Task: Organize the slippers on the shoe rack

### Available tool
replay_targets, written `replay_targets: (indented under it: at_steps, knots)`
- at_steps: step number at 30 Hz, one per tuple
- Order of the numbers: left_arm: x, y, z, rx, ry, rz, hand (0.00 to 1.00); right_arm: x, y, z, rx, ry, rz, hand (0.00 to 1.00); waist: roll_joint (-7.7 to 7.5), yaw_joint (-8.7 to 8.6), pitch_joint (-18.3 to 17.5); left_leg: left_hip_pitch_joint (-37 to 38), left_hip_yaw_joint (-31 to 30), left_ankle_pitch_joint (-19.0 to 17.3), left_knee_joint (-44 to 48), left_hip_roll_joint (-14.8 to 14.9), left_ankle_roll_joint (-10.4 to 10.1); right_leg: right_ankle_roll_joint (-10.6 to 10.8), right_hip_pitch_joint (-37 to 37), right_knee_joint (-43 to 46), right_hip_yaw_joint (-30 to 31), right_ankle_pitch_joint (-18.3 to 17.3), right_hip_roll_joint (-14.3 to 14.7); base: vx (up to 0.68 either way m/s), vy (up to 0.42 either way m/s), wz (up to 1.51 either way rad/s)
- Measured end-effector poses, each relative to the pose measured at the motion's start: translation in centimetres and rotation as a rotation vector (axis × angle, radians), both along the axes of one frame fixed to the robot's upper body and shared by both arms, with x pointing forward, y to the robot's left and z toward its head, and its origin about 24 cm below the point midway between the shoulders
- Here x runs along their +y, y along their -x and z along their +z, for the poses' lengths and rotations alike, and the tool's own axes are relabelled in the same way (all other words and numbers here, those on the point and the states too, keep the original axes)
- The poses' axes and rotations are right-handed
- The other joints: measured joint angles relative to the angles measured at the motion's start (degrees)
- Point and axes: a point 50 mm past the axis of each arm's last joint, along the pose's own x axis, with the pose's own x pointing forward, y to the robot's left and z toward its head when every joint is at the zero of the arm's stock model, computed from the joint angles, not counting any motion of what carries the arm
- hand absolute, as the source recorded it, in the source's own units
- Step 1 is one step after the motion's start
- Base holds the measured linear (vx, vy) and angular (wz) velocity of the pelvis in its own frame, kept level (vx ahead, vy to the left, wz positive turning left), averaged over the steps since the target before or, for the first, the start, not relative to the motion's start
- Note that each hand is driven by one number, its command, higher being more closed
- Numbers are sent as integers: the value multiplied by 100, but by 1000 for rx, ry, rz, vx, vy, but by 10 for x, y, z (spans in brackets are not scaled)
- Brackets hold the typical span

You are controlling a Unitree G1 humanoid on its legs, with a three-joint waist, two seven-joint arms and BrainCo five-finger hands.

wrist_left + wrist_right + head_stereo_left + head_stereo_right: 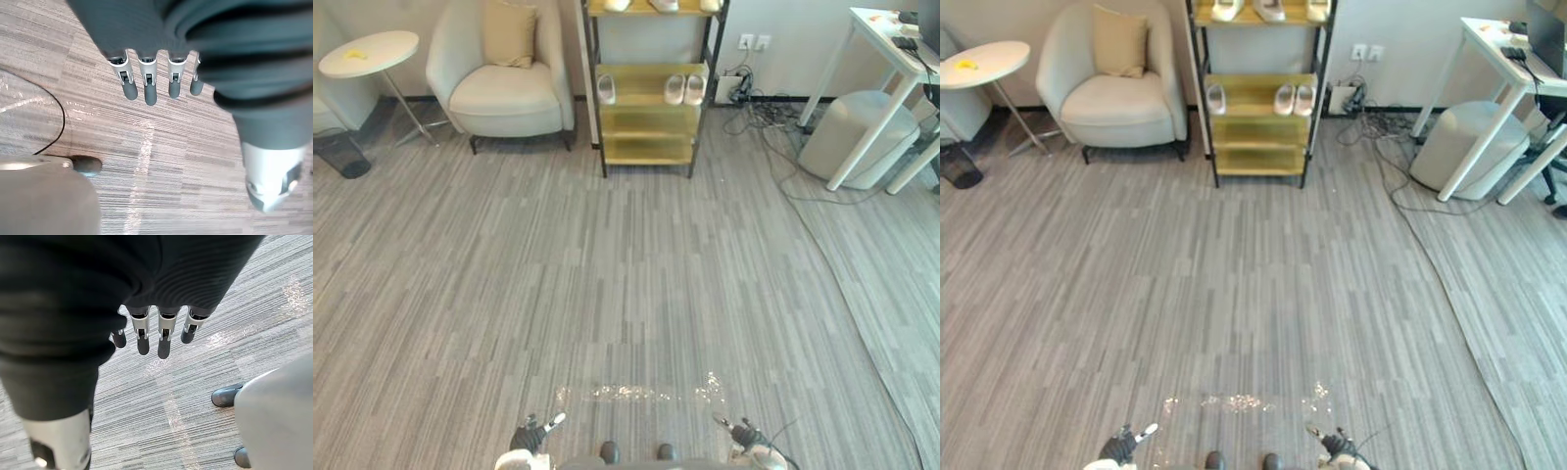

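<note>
Far ahead against the wall stands the shoe rack [646, 137], black-framed with yellow shelves. On its middle shelf a single white slipper [606, 88] lies at the left and a white pair [684, 88] at the right. More white slippers [663, 4] line the top shelf. My left hand [533, 434] and right hand [744, 433] hang low at the near edge of the floor, far from the rack. Both are open with straight fingers [149, 90] [164, 340] and hold nothing.
A beige armchair [504, 73] with a cushion sits left of the rack, a round white side table [369, 52] and a dark bin [340, 152] beyond it. At the right are a white desk [891, 39], a grey pouf [857, 132] and floor cables [769, 117].
</note>
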Motion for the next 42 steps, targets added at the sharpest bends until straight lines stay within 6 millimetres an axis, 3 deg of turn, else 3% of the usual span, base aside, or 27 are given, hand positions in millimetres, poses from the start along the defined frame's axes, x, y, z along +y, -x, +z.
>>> replay_targets:
  at_steps: [3,5,9,10,11,12,13,15,16,18,19,20,22,24,26,28,29,30,31,33,34,35,36,37,39,40,42]
  knots:
    - [0,-6,3,-39,13,43,0,-1,-2,3,-33,10,-9,0,0,82,94,-644,515,-136,1498,220,-102,-104,72,93,56,-114,26,3,-5,-3]
    - [-7,-13,6,-76,41,77,0,-2,-6,5,-41,16,-8,0,18,138,180,-1177,699,-337,2340,405,-10,-157,60,254,143,-210,-13,88,38,-20]
    - [-19,-19,8,-116,73,86,0,-1,-17,7,-66,18,1,0,84,247,176,-1620,787,-144,1372,350,-90,41,98,289,424,-437,-314,210,143,-37]
    - [-19,-19,7,-116,73,87,0,-1,-21,8,-74,18,6,0,116,277,164,-1579,730,210,572,299,-128,161,82,290,573,-548,-394,323,245,-55]
    - [-20,-18,6,-111,77,88,0,0,-21,9,-75,18,8,0,130,327,139,-1469,742,774,289,283,-17,284,101,320,669,-678,-460,371,270,-54]
    - [-20,-18,6,-110,77,87,0,4,-21,8,-72,7,10,0,64,358,92,-1445,819,701,308,165,140,305,106,338,756,-752,-555,533,307,-45]
    - [-16,-19,8,-119,67,97,0,14,-19,6,-68,-17,18,0,-124,402,57,-1488,1009,387,526,62,268,329,105,474,767,-745,-738,486,238,-30]
    - [-14,-22,9,-126,67,108,0,20,-19,5,-66,-27,39,0,-182,511,39,-1405,1144,138,753,69,360,375,30,871,786,-770,-795,457,207,-34]
    - [-15,-22,9,-123,66,105,0,24,-18,5,-62,-29,67,0,-224,535,31,-1138,1242,-71,774,58,419,520,-134,1604,819,-820,-835,520,217,-38]
    - [-15,-22,8,-116,59,78,0,27,-22,7,-81,-28,102,0,-264,526,18,-711,1279,-360,714,-11,461,1083,-844,3568,847,-609,-898,455,169,-22]
    - [-15,-24,8,-113,55,63,0,27,-25,9,-102,-28,102,0,-303,498,19,-428,1273,-522,686,-52,467,1238,-1318,4779,860,-526,-919,416,109,-2]
    - [-16,-28,9,-116,57,58,0,26,-27,10,-110,-23,102,0,-308,489,17,-138,1253,-629,616,-54,461,1160,-1658,5444,698,-561,-921,431,93,5]
    - [-19,-30,9,-109,67,57,0,24,-30,13,-135,-16,95,0,-267,402,45,477,1133,-687,223,-40,455,862,-2164,5778,109,-722,-1003,447,37,25]
    - [-25,-36,10,-121,82,52,0,22,-37,16,-158,-8,92,0,-245,246,90,1098,917,-683,-246,72,451,555,-2495,5075,-592,-873,-991,531,-32,56]
    - [-28,-38,10,-121,89,40,0,19,-40,17,-164,-2,88,0,-236,162,98,1430,786,-682,-469,205,451,315,-2720,3607,-978,-645,-866,626,-105,55]
    - [-29,-41,10,-121,85,12,0,18,-40,17,-159,2,90,0,-295,131,121,1657,553,-685,-603,202,445,161,-2758,1977,-959,145,-723,575,-159,66]
    - [-28,-38,9,-111,83,13,0,14,-36,14,-136,8,92,0,-304,88,113,1832,291,-709,-633,212,396,-38,-2671,1526,-780,1194,-602,648,-204,53]
    - [-34,-38,8,-102,100,20,0,6,-43,17,-141,30,96,0,-52,103,114,1900,104,-645,-603,453,195,-136,-2548,1598,-885,1090,-449,652,-208,39]
    - [-34,-35,6,-92,102,24,0,3,-47,18,-148,33,83,0,9,121,134,1853,-21,-470,-517,513,-68,-145,-2559,1698,-930,915,-421,624,-209,15]
    - [-37,-34,5,-88,116,53,0,5,-48,17,-142,21,69,0,82,95,162,1765,-291,81,83,554,-236,-174,-2258,1812,-1090,481,-331,590,-248,20]
    - [-35,-32,5,-87,118,79,0,6,-45,16,-135,22,75,0,140,73,189,1497,-362,315,1005,597,-275,-190,-1905,1656,-1176,347,-246,588,-242,11]
    - [-35,-28,4,-83,125,101,0,11,-46,16,-138,17,105,0,216,109,229,952,-345,1078,2494,713,-400,-232,-1394,1347,-1130,240,-113,463,-129,-3]
    - [-34,-26,4,-85,123,110,0,15,-48,17,-147,12,120,0,217,178,255,612,-318,1301,3232,827,-471,-247,-1155,1178,-1083,204,-14,642,-80,-36]
    - [-32,-29,6,-102,119,116,0,23,-49,17,-153,-5,121,0,297,264,265,-11,-142,767,4381,1016,-343,-326,-720,924,-949,120,163,491,-11,-46]
    - [-22,-36,11,-142,91,113,0,36,-57,19,-173,-34,121,0,120,391,361,-904,151,-18,4691,960,-154,-309,-115,596,-707,29,131,492,-30,-58]
    - [-21,-39,13,-157,88,111,0,42,-56,18,-171,-50,117,0,28,438,417,-1201,345,-272,4201,925,-133,-281,99,464,-612,15,74,425,-11,-57]
    - [-18,-40,15,-164,78,110,0,41,-60,20,-180,-49,112,0,-6,506,417,-1596,485,-319,2435,687,-54,-54,364,283,-504,-129,-94,472,118,-40]
